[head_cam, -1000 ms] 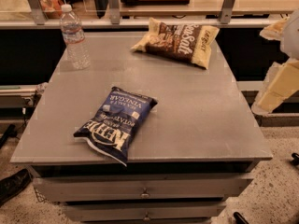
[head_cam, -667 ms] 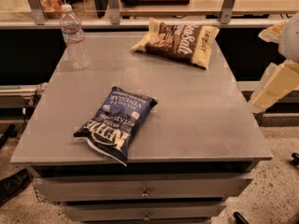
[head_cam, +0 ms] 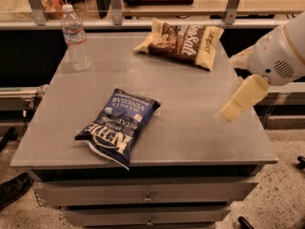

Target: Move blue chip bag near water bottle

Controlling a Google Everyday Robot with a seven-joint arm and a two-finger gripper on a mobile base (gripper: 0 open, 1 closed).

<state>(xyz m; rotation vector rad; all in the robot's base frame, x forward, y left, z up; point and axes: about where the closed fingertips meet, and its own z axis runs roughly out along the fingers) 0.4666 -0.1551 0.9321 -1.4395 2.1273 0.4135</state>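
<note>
Gripper (head_cam: pixel 242 98), cream-coloured, hangs above the right side of the grey surface (head_cam: pixel 190 113), just inside its right edge, slanting down and to the left from the pale arm (head_cam: pixel 281 56) that enters from the right. Whether it is open or closed cannot be told from this angle, and it holds nothing.

Blue chip bag (head_cam: pixel 119 125) lies flat on the front left part of the surface, well apart from the gripper and to its left, with a wide stretch of bare surface between them. The bag sits on a diagonal: its upper end points toward the middle of the surface, while its white bottom edge reaches the front edge.

Water bottle (head_cam: pixel 76 38) stands upright with its white cap on, near the far left corner, close to both the left and the far edges. It is well apart from the blue bag, and the strip of surface between the two is bare.

Brown-and-cream chip bag (head_cam: pixel 183 42) lies at the far edge, right of centre, away from the line between blue bag and bottle.

Drawers (head_cam: pixel 147 194) sit under the front edge, and a dark shoe (head_cam: pixel 14 187) rests on the floor at lower left.
</note>
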